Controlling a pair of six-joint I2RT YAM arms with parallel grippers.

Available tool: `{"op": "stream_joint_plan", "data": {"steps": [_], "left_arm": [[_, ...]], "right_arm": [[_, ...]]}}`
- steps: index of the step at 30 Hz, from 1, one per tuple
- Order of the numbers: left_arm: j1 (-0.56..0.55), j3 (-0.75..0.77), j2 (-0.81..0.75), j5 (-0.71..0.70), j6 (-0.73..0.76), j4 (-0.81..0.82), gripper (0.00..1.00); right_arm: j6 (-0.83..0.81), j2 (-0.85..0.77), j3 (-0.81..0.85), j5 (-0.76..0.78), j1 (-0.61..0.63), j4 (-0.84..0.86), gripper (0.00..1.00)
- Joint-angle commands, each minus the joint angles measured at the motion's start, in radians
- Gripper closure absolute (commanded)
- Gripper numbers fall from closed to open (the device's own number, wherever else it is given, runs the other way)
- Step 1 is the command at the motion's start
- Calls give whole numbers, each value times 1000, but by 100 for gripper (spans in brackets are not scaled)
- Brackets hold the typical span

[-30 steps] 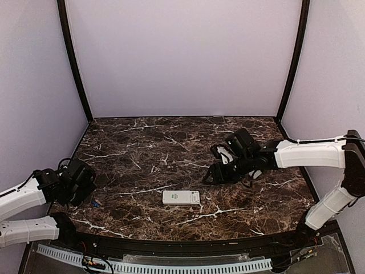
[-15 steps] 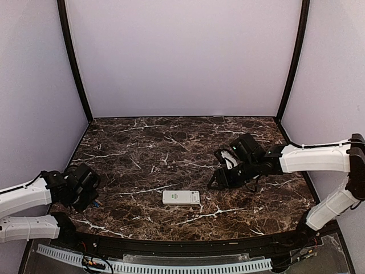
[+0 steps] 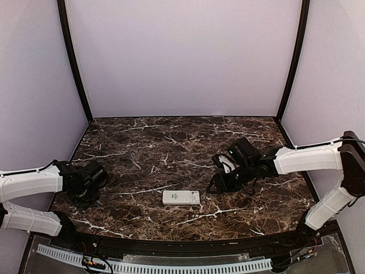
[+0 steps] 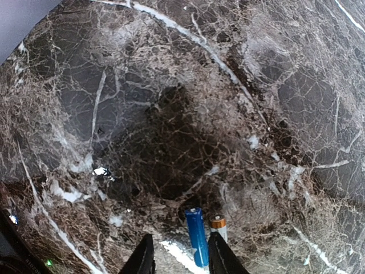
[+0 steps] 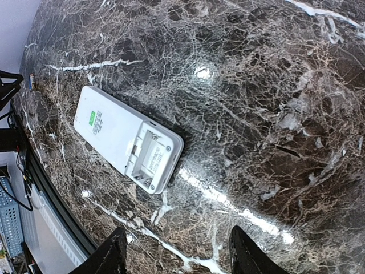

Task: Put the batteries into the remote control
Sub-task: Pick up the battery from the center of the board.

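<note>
Remote control (image 3: 181, 197) lying back-up near the middle of the table's (image 3: 171, 142) front edge, battery bay (image 5: 149, 160) uncovered.
Right end effector (image 5: 179, 254) hovers near it, spread wide, gripping nothing. Left end effector (image 4: 179, 258) stands narrow astride a blue battery (image 4: 197, 234) by the table's left edge, with a second cell (image 4: 218, 224) just beside. Green label (image 5: 92, 121): print too small to read.

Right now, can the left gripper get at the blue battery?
Probably yes: the blue battery lies flat between the open fingers of the left gripper, nothing covering it, though a second cell lies right beside it.
</note>
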Motion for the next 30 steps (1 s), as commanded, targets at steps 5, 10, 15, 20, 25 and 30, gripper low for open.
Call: {"op": "stream_joint_plan", "data": {"steps": [5,10,15,20,25,30], "left_arm": [[6,26,10,10,-8,-60,69],[6,29,46,39,11,-17,70],[6,67,119,53,30,-14,70],[6,70,131,53,23,-19,71],[6,44,117,60,7,-5,72],[6,39,121,66,3,2,72]], "right_arm": [[-23,7,-17,7,6,16,42],[-22,20,-10,-1,6,18,42],[-27,19,-7,6,6,13,42],[-29,20,-9,6,6,13,42],[-28,26,-15,4,6,21,42],[-34,34,-13,2,6,22,42]]}}
